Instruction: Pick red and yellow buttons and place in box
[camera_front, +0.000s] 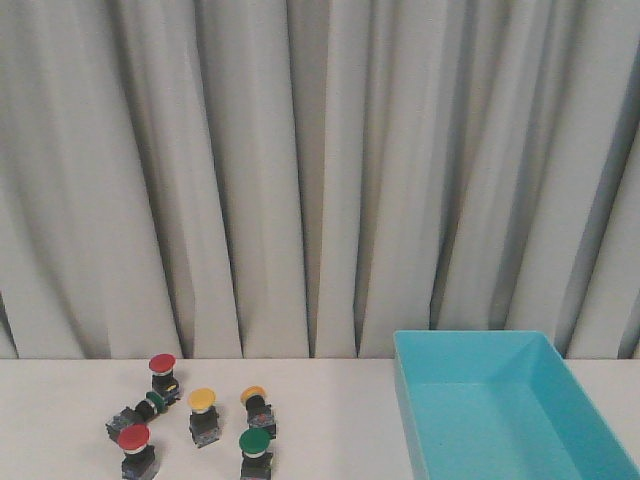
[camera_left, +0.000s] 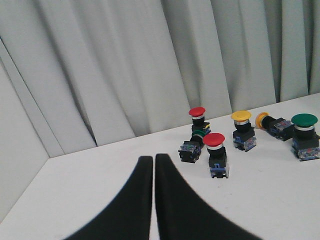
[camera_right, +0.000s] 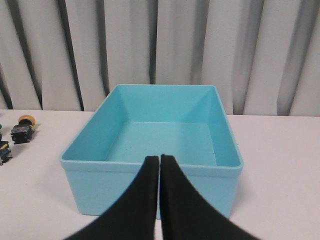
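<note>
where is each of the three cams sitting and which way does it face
Front: looks forward over the white table at capped push-buttons and the turquoise plastic box; no arm shows.
Left wrist: behind the shut left gripper, facing the buttons.
Right wrist: behind the shut right gripper, facing the box.
Shared: the toppled yellow button shows in all three.

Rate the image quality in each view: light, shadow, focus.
Front view: even, soft light, slightly grainy, buttons small and low in frame, the box cut by the frame edge. Left wrist view: the left tool a featureless black shape, the red button fairly sharp, faint shadows. Right wrist view: box well lit, the right tool dark, no glare.
</note>
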